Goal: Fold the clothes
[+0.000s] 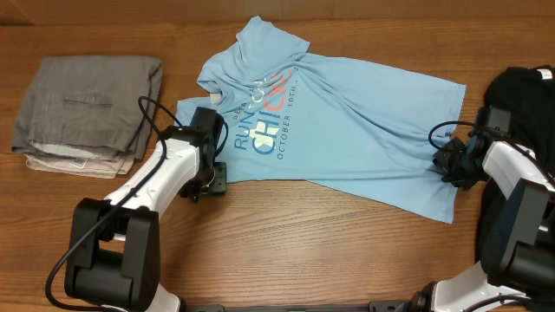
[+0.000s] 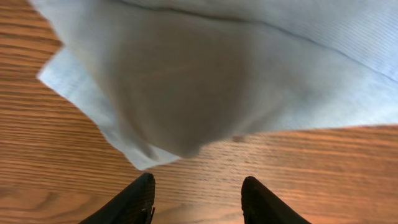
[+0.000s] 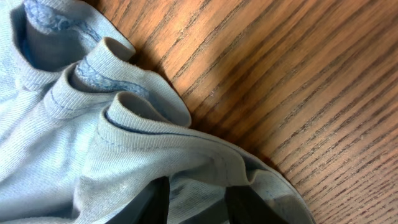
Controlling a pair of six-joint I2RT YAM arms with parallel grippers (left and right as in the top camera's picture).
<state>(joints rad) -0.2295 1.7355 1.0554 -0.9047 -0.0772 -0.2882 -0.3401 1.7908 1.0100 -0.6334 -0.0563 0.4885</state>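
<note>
T-shirt (image 1: 364,139), light blue, lies spread and wrinkled on a wooden table (image 1: 303,251), lettering up, near a folded grey pile (image 1: 87,100). Left gripper (image 2: 198,196) has its jaws apart, with a shirt corner just ahead of them. Right gripper (image 3: 196,202) also has its jaws apart, a bunched shirt edge lying loose between them.

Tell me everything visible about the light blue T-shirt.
The T-shirt is light blue cotton-like knit with white and coral chest lettering. It lies wrinkled on the wooden table, neck toward the left. Its bunched right edge lies between the fingers of the right gripper; the left gripper is open just off its left edge.
</note>
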